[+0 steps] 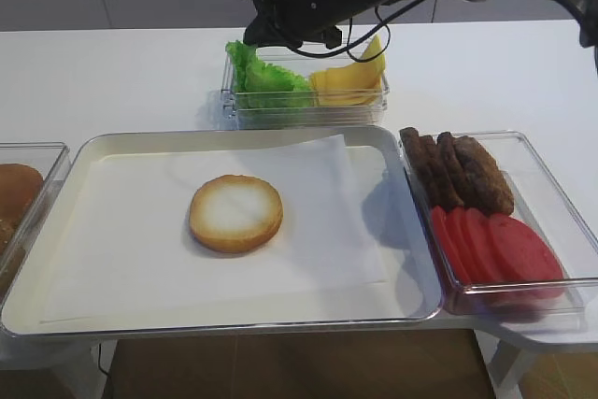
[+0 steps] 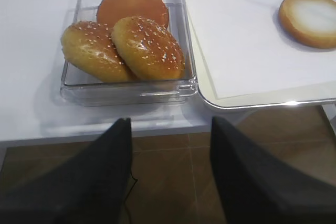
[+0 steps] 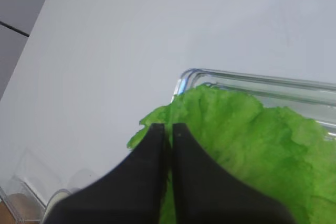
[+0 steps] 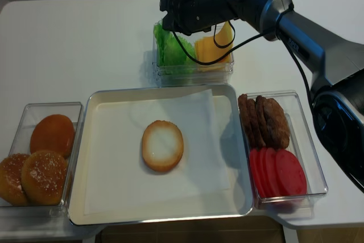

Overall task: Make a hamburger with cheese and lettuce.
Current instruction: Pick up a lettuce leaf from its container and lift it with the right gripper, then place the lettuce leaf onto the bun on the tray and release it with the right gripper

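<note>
Tomato slices (image 1: pixel 495 248) are lying at the near end of the right-hand clear box (image 1: pixel 570 221), with dark brown patties (image 1: pixel 458 170) lined up behind them at its far end. Left of that box, the metal tray (image 1: pixel 123 249) is carrying a sheet of white paper (image 1: pixel 140 259), and a bun half (image 1: pixel 235 213) is sitting cut face up on the paper, near the tray's middle. Left of the tray, a clear bin (image 4: pixel 25 112) is holding three whole brown buns (image 4: pixel 51 135), two of them seeded.

Beyond the tray's far edge, a small clear container (image 1: pixel 304 116) is holding the lettuce (image 1: pixel 266 81) on its left side and the cheese (image 1: pixel 348 84) on its right, one slice leaning up against the far wall.

Reaching in from the right, the right gripper (image 3: pixel 170 129) is hanging over the lettuce end of that container; its jaws are pressed together, with the leaf's frilly edge at their tips, though whether leaf is actually pinched I cannot tell. Off the table's near left edge, the left gripper (image 2: pixel 170 129) is hovering in front of the bun bin with its jaws half open and nothing between them.
</note>
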Robot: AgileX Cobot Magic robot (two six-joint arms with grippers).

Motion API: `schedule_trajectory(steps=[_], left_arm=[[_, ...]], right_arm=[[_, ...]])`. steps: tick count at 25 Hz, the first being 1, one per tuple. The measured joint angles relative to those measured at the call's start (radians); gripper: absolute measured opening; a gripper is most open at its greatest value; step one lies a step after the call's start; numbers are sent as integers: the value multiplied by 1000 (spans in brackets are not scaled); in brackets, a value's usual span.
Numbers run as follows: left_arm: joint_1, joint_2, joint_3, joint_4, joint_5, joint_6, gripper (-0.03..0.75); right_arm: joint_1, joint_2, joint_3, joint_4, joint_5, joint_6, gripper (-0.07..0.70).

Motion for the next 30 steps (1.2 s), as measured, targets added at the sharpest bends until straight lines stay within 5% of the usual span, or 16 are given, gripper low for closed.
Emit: schedule_trajectory(steps=[12, 25, 30], left_arm=[[0, 0, 0, 0, 0, 0, 361], [0, 0, 0, 0, 0, 0, 361], [0, 0, 0, 0, 0, 0, 361]], right_arm=[[0, -122, 0, -76, 43, -12, 20], [0, -344, 0, -153, 301, 13, 20], [0, -449, 72, -173, 355, 29, 20]])
